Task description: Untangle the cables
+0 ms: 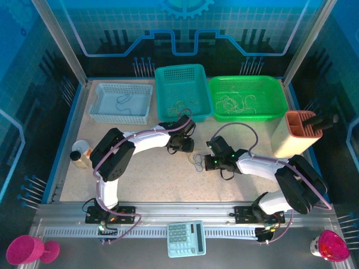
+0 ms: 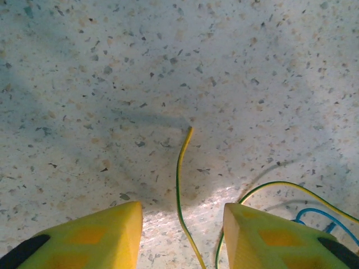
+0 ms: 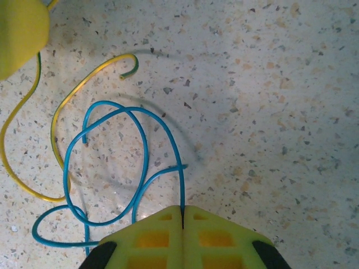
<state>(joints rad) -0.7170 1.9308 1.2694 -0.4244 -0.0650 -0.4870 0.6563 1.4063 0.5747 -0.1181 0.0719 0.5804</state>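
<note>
A small tangle of cables lies on the speckled table between the two arms. In the left wrist view a yellow-green cable runs up between the pads of my left gripper. The jaws stand apart on either side of it and touch nothing. A further yellow-green loop and a blue cable lie to the right. My right gripper is shut on a blue cable, which curls into loops over a yellow cable. A left fingertip shows at the top left of the right wrist view.
At the back stand a white basket, a teal basket and a green basket, each with loose cables inside. An orange holder is at the right and a bottle at the left. A calculator lies on the front rail.
</note>
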